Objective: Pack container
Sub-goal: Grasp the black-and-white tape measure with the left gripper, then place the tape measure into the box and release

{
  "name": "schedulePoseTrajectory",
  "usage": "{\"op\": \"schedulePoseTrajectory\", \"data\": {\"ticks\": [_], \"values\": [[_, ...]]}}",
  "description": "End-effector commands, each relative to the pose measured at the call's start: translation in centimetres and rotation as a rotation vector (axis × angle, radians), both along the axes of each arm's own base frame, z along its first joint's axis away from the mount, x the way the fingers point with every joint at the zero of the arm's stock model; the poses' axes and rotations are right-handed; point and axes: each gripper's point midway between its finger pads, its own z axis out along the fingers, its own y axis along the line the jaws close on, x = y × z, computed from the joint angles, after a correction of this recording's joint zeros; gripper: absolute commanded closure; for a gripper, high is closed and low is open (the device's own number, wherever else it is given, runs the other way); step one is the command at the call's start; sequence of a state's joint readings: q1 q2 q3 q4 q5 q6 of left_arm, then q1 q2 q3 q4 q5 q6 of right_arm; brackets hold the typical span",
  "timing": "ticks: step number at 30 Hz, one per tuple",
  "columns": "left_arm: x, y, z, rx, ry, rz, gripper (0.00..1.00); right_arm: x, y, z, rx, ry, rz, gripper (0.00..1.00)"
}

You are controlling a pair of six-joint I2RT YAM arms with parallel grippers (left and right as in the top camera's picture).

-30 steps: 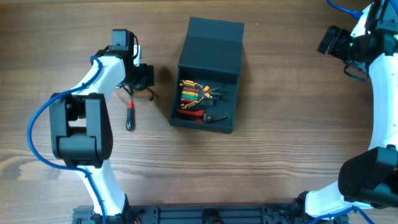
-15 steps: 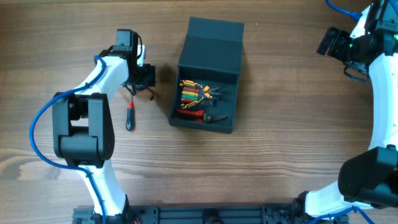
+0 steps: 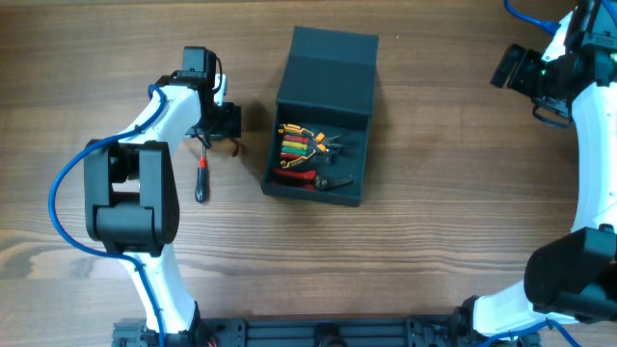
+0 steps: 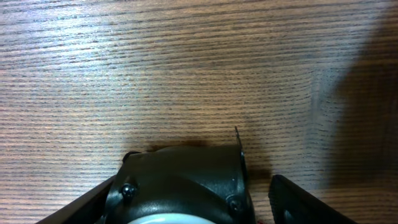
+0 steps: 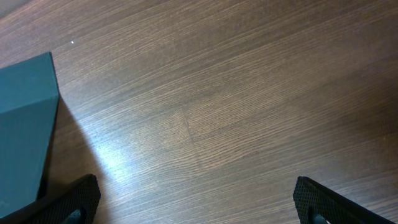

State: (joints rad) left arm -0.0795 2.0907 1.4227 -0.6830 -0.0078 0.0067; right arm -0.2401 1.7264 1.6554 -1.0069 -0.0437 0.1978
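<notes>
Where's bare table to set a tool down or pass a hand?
The widest bare table lies right of the container, out toward the right gripper, and in front of the container toward the near edge. It is crowded in the strip left of the container, with the screwdriver and the left gripper close by.

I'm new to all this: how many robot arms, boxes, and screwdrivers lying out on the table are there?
Robot arms: 2 (left arm, right arm)
Boxes: 1 (the container, lid open)
Screwdrivers on the table: 1 (screwdriver, red and black)
Total: 4
The tools inside the container are too jumbled to count.
</notes>
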Motion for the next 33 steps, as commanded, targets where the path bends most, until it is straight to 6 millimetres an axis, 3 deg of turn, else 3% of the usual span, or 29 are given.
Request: {"op": "schedulePoseTrajectory", "data": {"ticks": [1,4,9,13,16,18,21,26,31,33], "values": [[-0.6,-0.2,-1.8,0.0,0.045,-0.017,0.31,-0.4,-0.2,-0.2,-0.012,0.01,-0.019,0.0],[-0.6,-0.2,-1.8,0.0,0.045,-0.017,0.44,-0.4,-0.2,-0.2,-0.012,0.01,-0.019,0.0],[-0.8,-0.2,-1.9,0.0,0.052,-0.017,0.94,-0.4,-0.2,-0.2,-0.012,0.01,-0.019,0.0],[-1.1,-0.2,-1.8,0.0,0.062,-0.017,0.96,-0.4,-0.2,-0.2,-0.012,0.01,-0.019,0.0],[-1.2,-0.2,-1.8,0.001,0.068,-0.017,0.92,-0.4,-0.2,-0.2,-0.012,0.01,-0.019,0.0],[-1.3,-0.2,-1.7,0.001,0.071,-0.017,0.96,-0.4,-0.2,-0.2,-0.012,0.01,-0.019,0.0],[-1.2,-0.2,-0.6,0.0,0.054,-0.017,0.96,-0.4,-0.2,-0.2,-0.012,0.01,-0.019,0.0],[0.1,-0.3,4.6,-0.009,-0.077,-0.017,0.96,-0.4,-0.2,-0.2,-0.011,0.01,-0.019,0.0],[0.4,-0.9,13.6,-0.03,-0.286,-0.031,0.96,-0.4,-0.2,-0.2,-0.011,0.01,-0.019,0.0],[-0.1,-2.3,17.5,-0.038,-0.378,-0.087,0.96,-0.3,-0.2,-0.2,-0.012,0.009,-0.019,0.0]]}}
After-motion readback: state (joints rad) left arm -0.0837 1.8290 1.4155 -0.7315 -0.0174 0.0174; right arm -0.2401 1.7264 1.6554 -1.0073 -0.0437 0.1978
